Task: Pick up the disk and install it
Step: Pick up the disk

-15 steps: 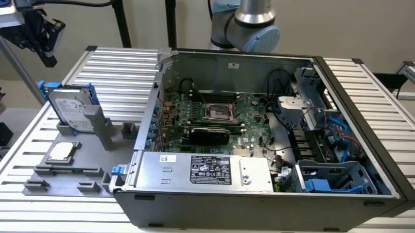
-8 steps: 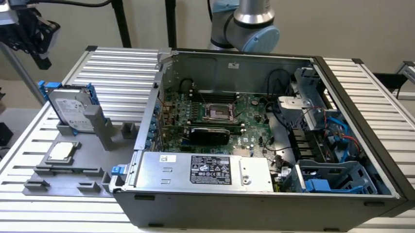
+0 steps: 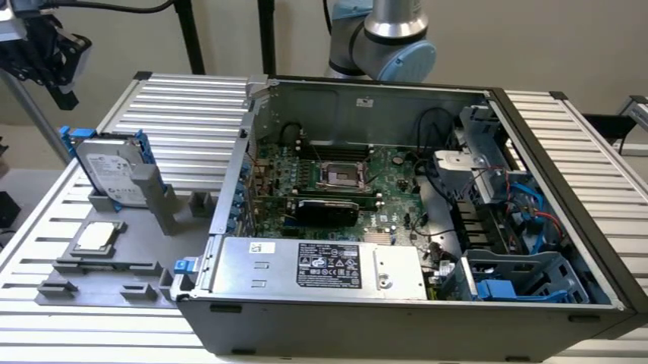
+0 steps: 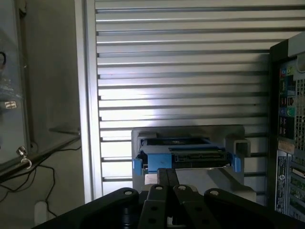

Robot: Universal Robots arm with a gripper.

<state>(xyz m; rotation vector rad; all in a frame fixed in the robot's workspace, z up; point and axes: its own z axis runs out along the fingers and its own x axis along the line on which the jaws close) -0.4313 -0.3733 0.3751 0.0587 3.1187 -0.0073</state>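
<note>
**Item 1. Disk.** A flat rectangular silver-grey metal hard drive with a white label and a blue plastic carrier frame (image 3: 109,171). It stands on edge, leaning slightly, in a grey plastic stand (image 3: 154,199). It sits outside the computer case, on the exterior view's left. The wrist view shows it edge-on (image 4: 187,153), with blue tabs at both ends.

**Item 2. Gripper.** A black two-finger claw (image 3: 63,91), in the air above the disk and to the exterior view's left of it, well apart from it. In the wrist view (image 4: 167,174) the two fingers (image 4: 162,179) are pressed together with nothing between them.

**Item 3. Chip.** A small square silver chip (image 3: 96,236), lying flat on a grey holder. It is nearer the exterior camera than the disk.

**Item 4. Table.** A ribbed aluminium surface (image 3: 193,114) that carries the stand and the case.

**Item 5. Computer case.** A dark grey tower (image 3: 405,330) lying on its side with the panel off. Inside are:
- a green motherboard (image 3: 339,178);
- a large silver box with a black label (image 3: 324,265), along the near wall;
- blue plastic drive bays (image 3: 517,277), at the exterior view's right.

**Item 6. Arm.** A silver and pale-blue robot joint (image 3: 390,42), behind the case.
</note>
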